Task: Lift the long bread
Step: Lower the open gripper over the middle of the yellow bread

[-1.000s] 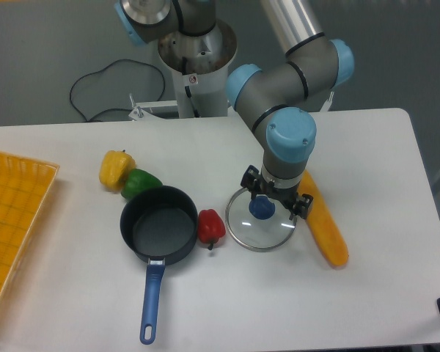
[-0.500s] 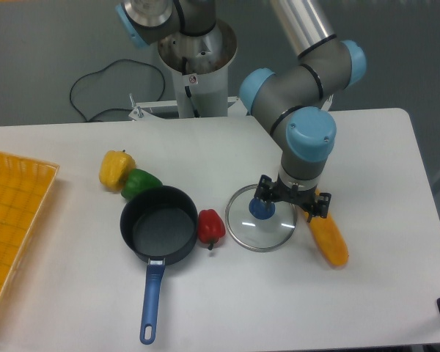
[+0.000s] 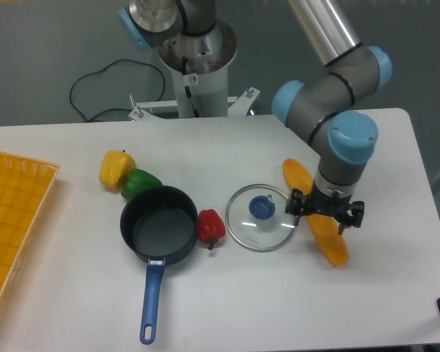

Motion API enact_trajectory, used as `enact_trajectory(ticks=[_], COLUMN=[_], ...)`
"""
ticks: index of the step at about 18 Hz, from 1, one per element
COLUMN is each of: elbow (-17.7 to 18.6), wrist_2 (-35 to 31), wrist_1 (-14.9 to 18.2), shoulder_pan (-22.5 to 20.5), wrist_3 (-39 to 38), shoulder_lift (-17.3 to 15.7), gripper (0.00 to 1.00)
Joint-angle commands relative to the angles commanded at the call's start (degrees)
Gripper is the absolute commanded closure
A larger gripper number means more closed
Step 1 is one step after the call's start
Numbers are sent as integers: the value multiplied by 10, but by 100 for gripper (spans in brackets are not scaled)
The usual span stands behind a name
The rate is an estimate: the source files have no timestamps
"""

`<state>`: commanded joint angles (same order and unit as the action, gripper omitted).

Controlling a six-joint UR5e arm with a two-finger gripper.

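Lid point(image 3: 262, 218) beside long bread point(image 3: 328, 240)

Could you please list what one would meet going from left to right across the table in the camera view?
Orange basket → yellow pepper → green pepper → dark pan → red pepper → glass lid → long bread, with the gripper over its middle.

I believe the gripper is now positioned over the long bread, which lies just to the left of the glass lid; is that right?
Not quite: the camera view shows the long bread lying just to the right of the glass lid, not the left. The gripper is indeed positioned over it.
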<state>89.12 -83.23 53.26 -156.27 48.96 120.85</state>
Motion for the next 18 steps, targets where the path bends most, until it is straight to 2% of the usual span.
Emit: enact_trajectory(ticks=[7, 11, 18], elbow=[4, 3, 8], wrist_2=[-18, -94, -107], wrist_1=[-2, -1, 1], shoulder_pan=[-7, -2, 13], wrist_3=[-41, -83, -150], shoulder_lift=[-3, -3, -5], gripper=[0, 0, 0])
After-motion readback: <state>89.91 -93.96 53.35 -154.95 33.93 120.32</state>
